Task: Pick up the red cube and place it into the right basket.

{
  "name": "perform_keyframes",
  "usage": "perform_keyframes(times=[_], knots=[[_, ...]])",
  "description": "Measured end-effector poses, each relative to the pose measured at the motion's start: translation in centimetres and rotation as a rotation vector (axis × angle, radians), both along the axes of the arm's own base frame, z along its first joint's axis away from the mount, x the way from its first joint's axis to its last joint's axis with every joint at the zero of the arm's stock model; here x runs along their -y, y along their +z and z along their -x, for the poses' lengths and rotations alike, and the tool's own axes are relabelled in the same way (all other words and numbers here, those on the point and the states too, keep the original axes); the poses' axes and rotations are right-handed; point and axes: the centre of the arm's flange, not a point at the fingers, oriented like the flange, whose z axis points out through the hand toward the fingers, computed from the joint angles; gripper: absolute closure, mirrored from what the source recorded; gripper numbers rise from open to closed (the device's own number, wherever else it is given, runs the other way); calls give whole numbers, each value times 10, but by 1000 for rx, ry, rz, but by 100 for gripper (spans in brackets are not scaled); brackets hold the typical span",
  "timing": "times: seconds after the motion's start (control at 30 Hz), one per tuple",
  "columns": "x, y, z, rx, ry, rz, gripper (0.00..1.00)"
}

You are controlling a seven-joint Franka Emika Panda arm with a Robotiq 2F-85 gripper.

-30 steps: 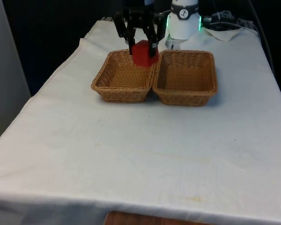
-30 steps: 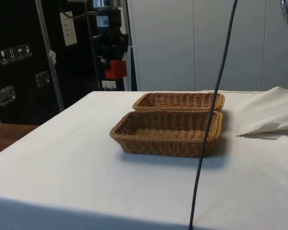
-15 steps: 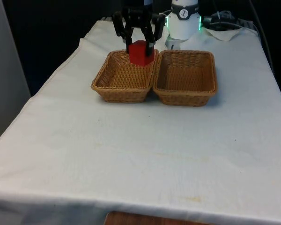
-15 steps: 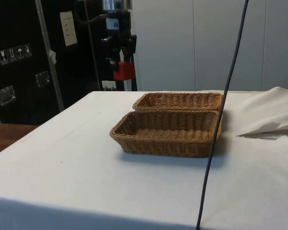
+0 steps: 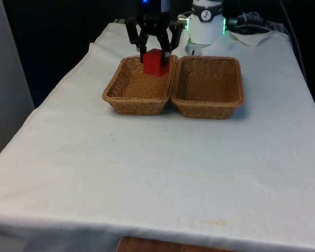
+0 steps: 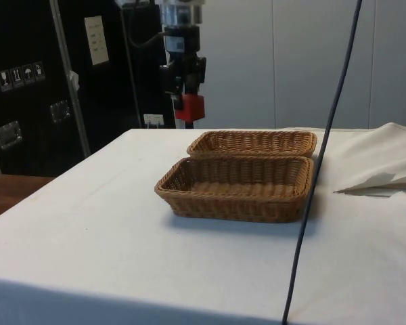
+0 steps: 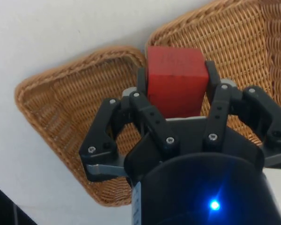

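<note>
The fingers (image 5: pixel 154 51) were closed on the red cube (image 5: pixel 154 63), one pressed flat against each of its opposite sides, and the cube hung in the air clear of everything beneath it. In the side view the fingers (image 6: pixel 187 95) gripped the upper part of the cube (image 6: pixel 190 107), whose lower part stood out below their tips, well above the rims of the wicker. In the wrist view the cube (image 7: pixel 175 79) sat squarely between the two fingers (image 7: pixel 175 86), its top face level.

Two woven baskets lay side by side on the desk (image 5: pixel 157 163), their long rims touching. Directly below the fingers was the near inner part of the basket on the front view's left (image 5: pixel 127 94), close to the seam where the two met. The other basket (image 5: pixel 233 89), on the front view's right, lay just beside the fingers' line, with nothing inside it. In the wrist view both baskets showed beneath the cube, the seam between them running just under it.
</note>
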Motion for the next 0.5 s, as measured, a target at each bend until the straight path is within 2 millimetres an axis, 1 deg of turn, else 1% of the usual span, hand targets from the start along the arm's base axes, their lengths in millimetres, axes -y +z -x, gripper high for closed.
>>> perform_keyframes(times=[0.03,0.07,0.37,0.4,0.43,0.5], knots=[[2,-4,6,-2,2,-2,93],[2,-4,6,-2,2,-2,93],[19,-24,31,-9,18,1,93],[19,-24,31,-9,18,1,93],[24,-29,37,-12,19,3,93],[29,-34,42,-13,20,5,93]])
